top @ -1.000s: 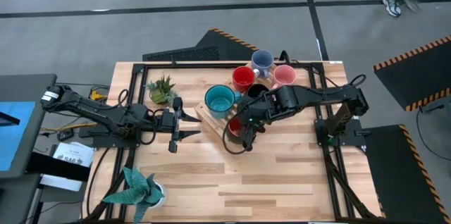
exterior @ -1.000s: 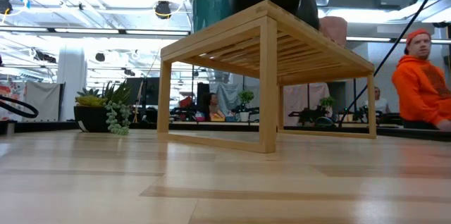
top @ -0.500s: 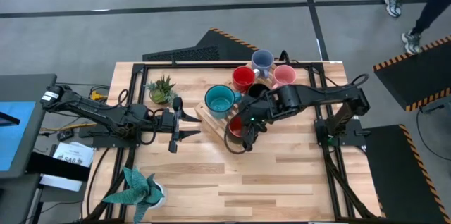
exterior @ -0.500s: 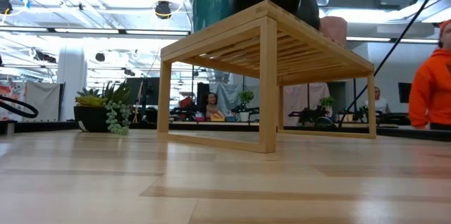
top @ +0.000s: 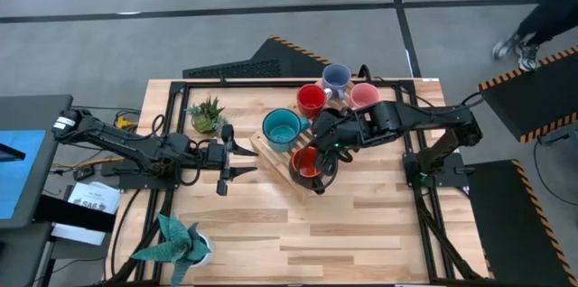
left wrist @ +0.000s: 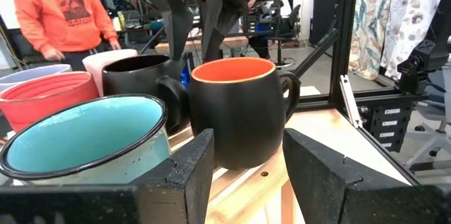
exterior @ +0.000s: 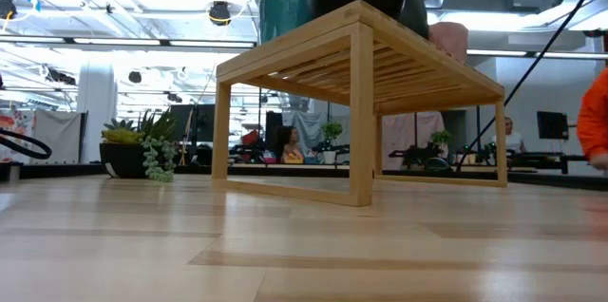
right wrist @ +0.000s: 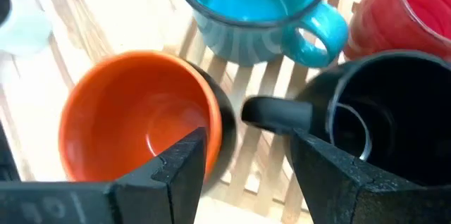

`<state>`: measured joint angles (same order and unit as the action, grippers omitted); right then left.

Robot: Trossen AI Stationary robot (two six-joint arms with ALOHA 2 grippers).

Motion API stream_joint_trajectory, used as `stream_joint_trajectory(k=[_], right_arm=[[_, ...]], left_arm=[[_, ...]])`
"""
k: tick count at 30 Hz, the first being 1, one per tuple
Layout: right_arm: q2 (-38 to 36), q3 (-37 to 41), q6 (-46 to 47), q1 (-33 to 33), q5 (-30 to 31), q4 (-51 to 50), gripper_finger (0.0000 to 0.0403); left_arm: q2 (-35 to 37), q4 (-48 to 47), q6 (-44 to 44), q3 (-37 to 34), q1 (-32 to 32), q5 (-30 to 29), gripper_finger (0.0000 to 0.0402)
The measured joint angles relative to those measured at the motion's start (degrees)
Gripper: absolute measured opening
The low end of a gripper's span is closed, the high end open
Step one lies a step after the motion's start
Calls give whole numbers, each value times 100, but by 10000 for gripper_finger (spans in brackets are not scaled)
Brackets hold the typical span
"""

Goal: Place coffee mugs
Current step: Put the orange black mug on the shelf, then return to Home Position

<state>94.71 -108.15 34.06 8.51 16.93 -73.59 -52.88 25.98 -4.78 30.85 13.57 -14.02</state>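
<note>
Mugs crowd a small slatted wooden rack (top: 271, 153) near the far middle of the table (top: 361, 233), and the right arm hides part of them from above: the black mug (right wrist: 384, 122) shows clearly only in the wrist views, and the lavender-blue mug (top: 336, 76) and pink mug (top: 365, 95) are in plain view at the back. From table height the rack's legs and slats fill the picture and only the teal mug (top: 282, 128), the black mugs and a pale mug edge peep over its top. The right gripper (right wrist: 246, 157) hangs just above the orange-lined mug (right wrist: 137, 122), which is black outside with a black handle; its fingers stand wide apart, one beside the mug's rim and one beside the other black mug's handle, gripping nothing. The left gripper (left wrist: 246, 168) waits well above the table beside the rack, fingers parted and empty, facing that same mug. Some of the mugs are glossy; the red mug (top: 312, 98) sits behind the teal one. The tabletop is pale wood planking in a black frame, with a spiky potted plant (top: 208, 114) near the rack and a second plant (top: 176, 240) at the near left corner. Beyond the table, a person in an orange hoodie (left wrist: 63, 9) stands in a workshop.
</note>
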Motion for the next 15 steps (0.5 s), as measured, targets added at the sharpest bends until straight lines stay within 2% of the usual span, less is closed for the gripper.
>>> stream_joint_trajectory(k=[15], right_arm=[[-28, 1, -136, 65, -46, 73, 231]], left_arm=[[0, 2, 2, 0, 1, -17, 157]])
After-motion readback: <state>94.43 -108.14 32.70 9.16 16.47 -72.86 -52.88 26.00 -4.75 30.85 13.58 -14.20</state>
